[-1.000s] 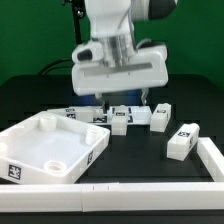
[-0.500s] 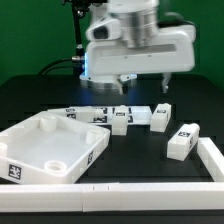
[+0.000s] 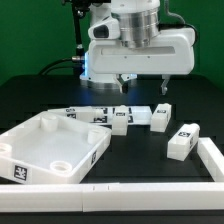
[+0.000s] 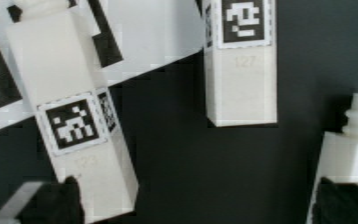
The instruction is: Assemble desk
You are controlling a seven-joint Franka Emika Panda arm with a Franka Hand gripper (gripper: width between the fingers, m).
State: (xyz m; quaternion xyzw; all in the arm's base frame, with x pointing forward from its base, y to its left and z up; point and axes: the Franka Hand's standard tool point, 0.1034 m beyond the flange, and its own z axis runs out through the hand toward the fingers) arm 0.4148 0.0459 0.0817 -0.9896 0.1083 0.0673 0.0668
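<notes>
The arm has just come up and swung. A second ago its hand hung low over the loose parts beyond the desk top; now the gripper [image 3: 143, 88] sits higher and has turned broadside, a little further to the exterior view's right of the desk top than it was. Its fingers [image 3: 163, 86] stand spread wide with nothing between them, so it is released and carries no part. Nothing on the table [image 3: 30, 100] but the desk top has moved with it. The desk top [image 3: 60, 176] lies slightly to the right of where it lay, open side up with its round corner sockets showing, in the near left of the exterior view and well apart from the gripper. The four legs are all loose. What look like three sit in a row just beyond the desk top's far right corner, the first leg [image 3: 120, 121] close to that corner. The fourth leg [image 3: 183, 141] lies alone, further to the exterior view's right of the desk top. The marker board [image 3: 72, 112] lies flat just behind the desk top. Seen from the wrist, two tagged legs [image 4: 240, 75] lie near each other but apart under the camera. I take the rise and turn for lining up over a leg, not a finished pick. No socket is filled, so the assembly looks barely begun, and the next descent must straddle one leg without nudging its neighbour.
</notes>
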